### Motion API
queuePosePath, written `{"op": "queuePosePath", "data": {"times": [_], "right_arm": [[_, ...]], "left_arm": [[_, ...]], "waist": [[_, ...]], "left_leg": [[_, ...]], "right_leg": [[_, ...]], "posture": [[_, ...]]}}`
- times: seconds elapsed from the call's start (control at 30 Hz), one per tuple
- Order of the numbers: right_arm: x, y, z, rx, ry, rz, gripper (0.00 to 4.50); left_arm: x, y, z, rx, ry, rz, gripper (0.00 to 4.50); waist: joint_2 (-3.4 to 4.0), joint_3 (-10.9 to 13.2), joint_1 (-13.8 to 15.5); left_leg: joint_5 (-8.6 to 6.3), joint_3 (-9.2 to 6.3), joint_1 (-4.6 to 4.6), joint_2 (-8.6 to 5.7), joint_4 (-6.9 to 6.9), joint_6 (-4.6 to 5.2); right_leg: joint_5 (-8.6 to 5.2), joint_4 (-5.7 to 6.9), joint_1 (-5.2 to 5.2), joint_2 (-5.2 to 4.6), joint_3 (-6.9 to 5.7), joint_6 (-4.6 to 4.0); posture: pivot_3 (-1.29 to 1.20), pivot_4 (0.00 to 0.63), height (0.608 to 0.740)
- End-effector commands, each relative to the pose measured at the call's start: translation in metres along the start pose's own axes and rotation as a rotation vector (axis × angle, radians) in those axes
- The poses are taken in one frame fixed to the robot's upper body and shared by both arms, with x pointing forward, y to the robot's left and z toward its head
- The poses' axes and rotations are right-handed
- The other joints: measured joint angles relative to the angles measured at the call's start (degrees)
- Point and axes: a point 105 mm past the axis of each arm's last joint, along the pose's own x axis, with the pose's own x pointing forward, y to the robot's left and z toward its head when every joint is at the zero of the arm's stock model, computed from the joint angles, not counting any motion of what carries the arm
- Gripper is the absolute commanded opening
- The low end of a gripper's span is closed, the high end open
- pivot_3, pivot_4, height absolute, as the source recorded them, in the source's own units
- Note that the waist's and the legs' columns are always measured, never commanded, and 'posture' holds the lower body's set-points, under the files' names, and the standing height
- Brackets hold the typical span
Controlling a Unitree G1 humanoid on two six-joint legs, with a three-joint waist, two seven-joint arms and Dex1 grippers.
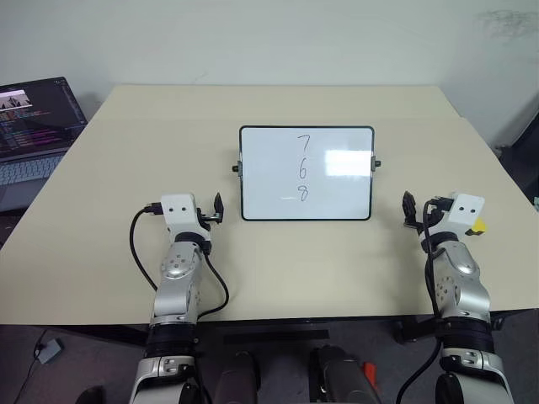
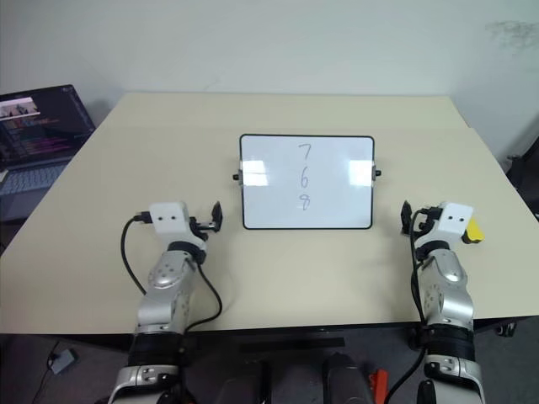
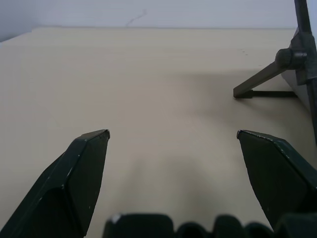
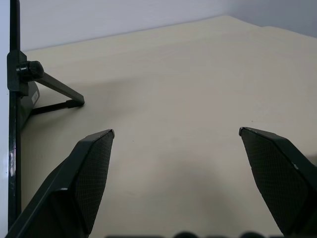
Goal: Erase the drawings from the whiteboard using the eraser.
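Observation:
The whiteboard (image 1: pixel 269 172) stands propped on its stand in the middle of the beige table (image 1: pixel 337 269). It bears the drawings (image 1: pixel 303 168): a 7, a 6 and an 8 in a column, with a faint short line beside the 8. My left gripper (image 3: pixel 173 134) hovers open just left of the board's lower corner, nothing between its fingers. My right gripper (image 4: pixel 177 132) is open too, to the right of the board. The yellow eraser (image 1: pixel 478 225) lies on the table just right of my right wrist, partly hidden behind it.
An open laptop (image 1: pixel 34 126) sits on a lower surface beyond the table's left edge. The board's side knob and stand leg (image 3: pixel 257 82) reach back close to my left gripper, and the same on the other side (image 4: pixel 54 89).

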Motion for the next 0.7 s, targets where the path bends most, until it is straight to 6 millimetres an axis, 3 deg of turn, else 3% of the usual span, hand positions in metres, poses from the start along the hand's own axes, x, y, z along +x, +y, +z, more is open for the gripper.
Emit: {"op": "queuePosePath", "data": {"times": [0.03, 0.17, 0.3, 0.4, 0.5, 0.7], "right_arm": [[0.002, 0.0, 0.015, -0.016, -0.05, 0.007, 4.44], [0.002, -0.001, 0.014, -0.016, -0.045, 0.007, 4.44], [0.002, -0.001, 0.012, -0.015, -0.041, 0.01, 4.44], [0.005, 0.002, 0.012, -0.015, -0.036, 0.022, 4.44], [0.006, 0.002, 0.014, -0.016, -0.041, 0.027, 4.44], [0.003, -0.003, 0.019, -0.024, -0.055, 0.019, 4.44]], "left_arm": [[-0.001, 0.019, 0.038, 0.008, -0.1, -0.007, 4.5], [0.0, 0.028, 0.061, 0.009, -0.127, -0.067, 4.5], [0.004, 0.024, 0.08, 0.027, -0.125, -0.181, 4.5], [0.009, 0.007, 0.111, -0.001, -0.145, -0.36, 4.5], [-0.001, -0.016, 0.132, -0.019, -0.137, -0.575, 4.5], [-0.037, -0.049, 0.135, 0.052, -0.009, -0.989, 4.5]], "waist": [[0.0, 0.0, -0.08], [0.0, 0.0, -0.08], [0.0, 0.0, -0.03], [-0.01, 0.01, 0.01], [-0.01, 0.01, -0.13], [-0.01, 0.01, -1.06]], "left_leg": [[0.0, 0.0, 0.0, 0.0, 0.0, 0.0], [0.0, -0.02, 0.0, 0.02, 0.0, 0.0], [0.0, -0.02, 0.0, 0.01, 0.01, 0.0], [0.0, -0.07, -0.02, 0.0, 0.02, 0.0], [0.0, -0.08, -0.03, 0.0, 0.02, 0.0], [0.0, -0.14, -0.02, 0.04, -0.08, 0.0]], "right_leg": [[0.0, 0.0, 0.0, 0.0, 0.0, 0.0], [0.0, 0.02, 0.0, 0.01, -0.02, -0.01], [-0.05, 0.0, 0.02, 0.0, -0.02, -0.09], [-0.06, 0.01, 0.02, 0.0, -0.08, -0.12], [-0.06, 0.0, 0.01, 0.0, -0.09, -0.1], [-0.07, 0.03, -0.03, 0.03, -0.16, -0.08]], "posture": [[0.0, 0.15, 0.74], [0.0, 0.15, 0.74], [0.0, 0.15, 0.74], [0.0, 0.15, 0.74], [0.0, 0.15, 0.74], [0.0, 0.15, 0.74]]}}
